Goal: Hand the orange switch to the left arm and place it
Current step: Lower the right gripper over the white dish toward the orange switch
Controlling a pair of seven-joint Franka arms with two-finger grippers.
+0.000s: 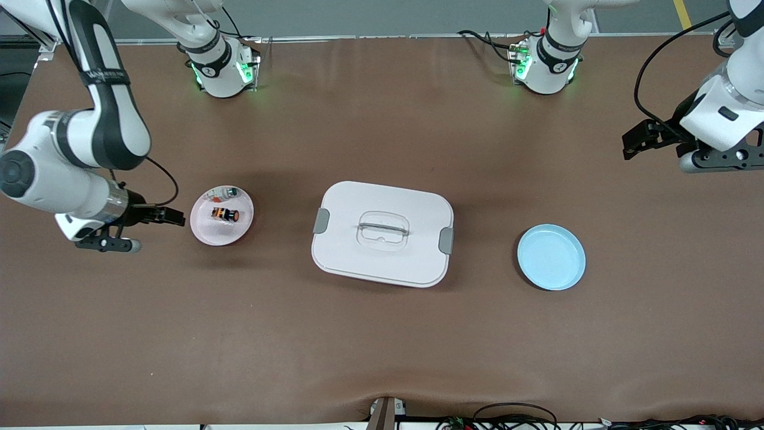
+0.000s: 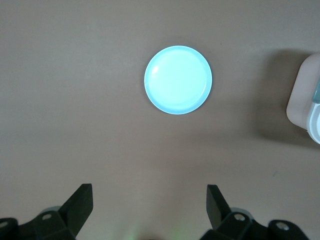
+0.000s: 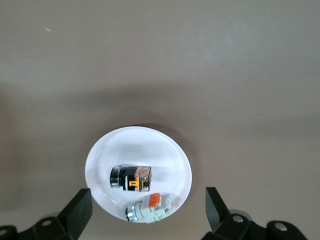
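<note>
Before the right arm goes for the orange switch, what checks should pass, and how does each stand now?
1. Orange switch lies in the pink plate, uncovered: ok.
2. Right gripper open, beside that plate: ok.
3. Whitish part shares the plate, close to the switch: not ok, crowding risk.
4. Box sits between the plates: ok, plan to pass above it.
5. Blue plate is bare: ok.
6. Left gripper open, waiting: ok.

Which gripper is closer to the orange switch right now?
Right. The right gripper hangs open just beside the pink plate holding the orange switch; the left gripper, also open, is up at the left arm's end, past the box.
</note>
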